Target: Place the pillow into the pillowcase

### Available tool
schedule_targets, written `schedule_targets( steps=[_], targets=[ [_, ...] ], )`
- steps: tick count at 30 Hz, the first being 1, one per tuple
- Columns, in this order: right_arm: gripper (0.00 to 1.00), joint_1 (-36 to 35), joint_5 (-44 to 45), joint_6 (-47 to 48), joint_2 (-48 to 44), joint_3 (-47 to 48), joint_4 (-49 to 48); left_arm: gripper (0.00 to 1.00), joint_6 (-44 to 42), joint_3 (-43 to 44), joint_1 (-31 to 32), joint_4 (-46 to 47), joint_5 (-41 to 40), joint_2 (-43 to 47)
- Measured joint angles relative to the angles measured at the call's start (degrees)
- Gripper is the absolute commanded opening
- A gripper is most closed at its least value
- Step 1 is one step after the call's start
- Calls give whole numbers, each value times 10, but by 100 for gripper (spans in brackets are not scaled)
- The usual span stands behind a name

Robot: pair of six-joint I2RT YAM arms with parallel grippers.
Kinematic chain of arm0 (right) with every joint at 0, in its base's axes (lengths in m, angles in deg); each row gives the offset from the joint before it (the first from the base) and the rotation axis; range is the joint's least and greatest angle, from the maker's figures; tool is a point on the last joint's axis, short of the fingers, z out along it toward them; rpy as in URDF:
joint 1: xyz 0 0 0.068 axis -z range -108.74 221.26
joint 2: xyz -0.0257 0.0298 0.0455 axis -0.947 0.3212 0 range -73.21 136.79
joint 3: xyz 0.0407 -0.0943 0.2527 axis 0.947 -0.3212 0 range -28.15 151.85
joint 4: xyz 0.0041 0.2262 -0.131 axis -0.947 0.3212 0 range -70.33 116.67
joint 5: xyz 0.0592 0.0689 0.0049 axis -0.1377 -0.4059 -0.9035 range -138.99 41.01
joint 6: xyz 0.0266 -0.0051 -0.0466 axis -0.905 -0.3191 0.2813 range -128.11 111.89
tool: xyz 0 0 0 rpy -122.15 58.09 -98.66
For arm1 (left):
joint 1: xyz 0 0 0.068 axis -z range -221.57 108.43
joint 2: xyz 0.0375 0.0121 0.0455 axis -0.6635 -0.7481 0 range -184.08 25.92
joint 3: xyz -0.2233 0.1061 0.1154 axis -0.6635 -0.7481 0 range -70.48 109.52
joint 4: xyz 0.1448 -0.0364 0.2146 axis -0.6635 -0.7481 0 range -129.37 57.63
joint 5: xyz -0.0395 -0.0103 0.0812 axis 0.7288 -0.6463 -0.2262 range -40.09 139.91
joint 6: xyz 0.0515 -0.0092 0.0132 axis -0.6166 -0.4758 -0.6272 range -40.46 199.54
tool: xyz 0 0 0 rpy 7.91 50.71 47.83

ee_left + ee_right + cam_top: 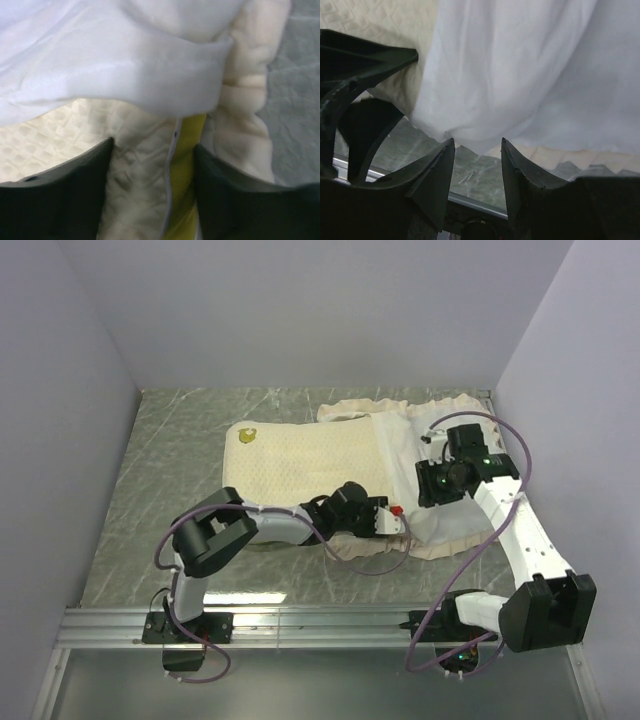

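Note:
The cream-yellow pillow (pixel 300 465) lies flat mid-table, its round yellow mark (pixel 247 437) at the far left corner. Its right end is under the white pillowcase (pixel 400 430) with ruffled trim (pixel 350 410). My left gripper (pixel 400 518) is at the pillow's near right corner. In the left wrist view its jaws (pixel 153 145) press on the dimpled pillow (pixel 140 170) and its yellow band (pixel 187 145), under a fold of pillowcase (pixel 125 60). My right gripper (pixel 425 490) hovers over the pillowcase. Its jaws (pixel 477 145) stand apart and empty, and white pillowcase fabric (pixel 520 65) hangs just beyond the tips.
The grey marbled table (pixel 170 460) is walled at the left, back and right. A metal rail (pixel 300 625) with both arm bases runs along the near edge. Purple cables (pixel 460 570) loop beside each arm. The left arm's dark gripper body (pixel 360 75) shows in the right wrist view.

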Motion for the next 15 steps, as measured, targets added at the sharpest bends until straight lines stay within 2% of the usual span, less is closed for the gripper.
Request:
schedule_targets(
  steps=[2,3,4,10,15],
  targets=[
    [49,22,-10,13,-14,-3,10,24,-1,30,-5,-10,-1,-25],
    [49,33,-15,19,-19,-3,17,4,8,43,-11,-19,4,-31],
    [47,41,-19,24,-24,-3,23,0,20,59,-18,-34,14,-34],
    [41,57,-54,48,-27,-3,43,0,161,195,-88,-127,129,-61],
    [46,56,-96,66,-38,-17,38,0,283,267,-134,-151,203,-89]
  ],
)
